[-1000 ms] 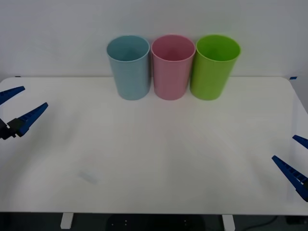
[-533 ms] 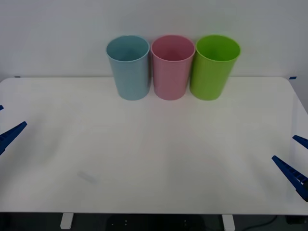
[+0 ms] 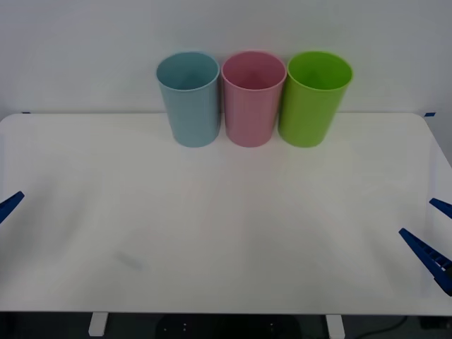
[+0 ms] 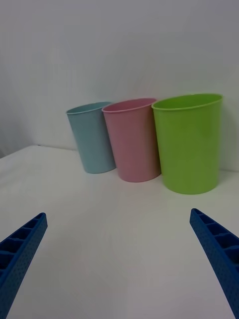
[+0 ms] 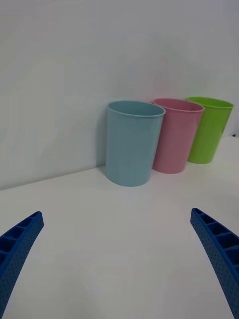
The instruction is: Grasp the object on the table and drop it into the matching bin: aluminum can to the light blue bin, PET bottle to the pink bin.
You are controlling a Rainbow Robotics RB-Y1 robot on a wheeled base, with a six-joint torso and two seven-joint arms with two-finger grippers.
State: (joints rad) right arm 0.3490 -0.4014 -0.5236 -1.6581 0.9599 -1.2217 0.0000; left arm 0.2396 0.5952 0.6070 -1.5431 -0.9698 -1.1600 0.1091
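The aluminum can is out of view, and so is any PET bottle. The light blue bin (image 3: 188, 98) (image 5: 131, 142) (image 4: 94, 137) stands at the back of the white table (image 3: 226, 226), with the pink bin (image 3: 253, 97) (image 4: 133, 139) (image 5: 175, 134) touching its right side. My left gripper (image 5: 116, 215) is open and holds nothing. It sits at the table's left edge, where one blue fingertip (image 3: 10, 205) shows. My right gripper (image 3: 418, 217) (image 4: 117, 213) stands open at the right edge, also with nothing between its fingers.
A lime green bin (image 3: 315, 97) (image 4: 190, 142) (image 5: 209, 128) stands to the right of the pink one, so three bins line the back wall. A faint grey smudge (image 3: 129, 260) marks the tabletop at the front left.
My left gripper has drawn back to the left and toward the front edge, leaving one fingertip in the front view. The right gripper and the bins have not moved.
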